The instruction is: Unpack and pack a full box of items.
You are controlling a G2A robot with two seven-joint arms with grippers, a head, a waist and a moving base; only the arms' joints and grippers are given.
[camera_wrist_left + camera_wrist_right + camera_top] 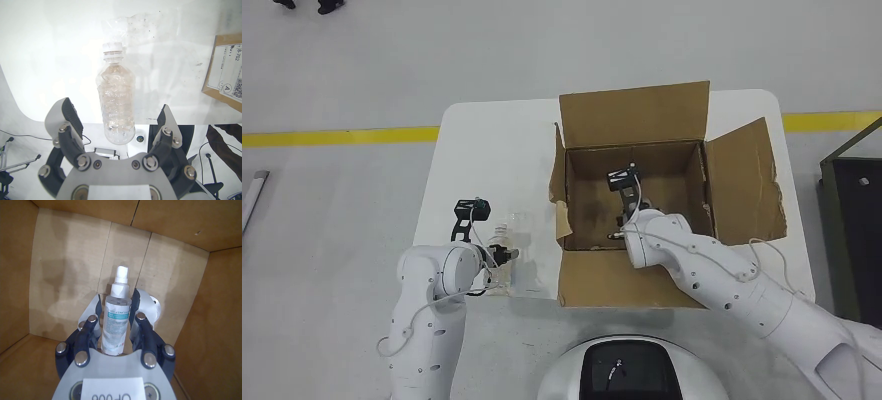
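Observation:
An open cardboard box (577,280) stands on the white table (492,140). My right gripper (116,304) is down inside the box (56,266), part open around a spray bottle (115,317) with a white nozzle and a printed label. In the top view the right gripper (622,222) sits over the box floor. A clear plastic bottle (117,94) with a white cap lies on the table left of the box. My left gripper (118,117) hangs open above its lower half, with the fingers (72,113) apart from it on both sides. From above, the bottle (504,245) lies by the left gripper (494,262).
A clear plastic bag (132,24) lies flat on the table just beyond the bottle's cap. The box's flaps (747,180) stand out to the right and back. The table's front edge (56,122) runs close under the bottle's base.

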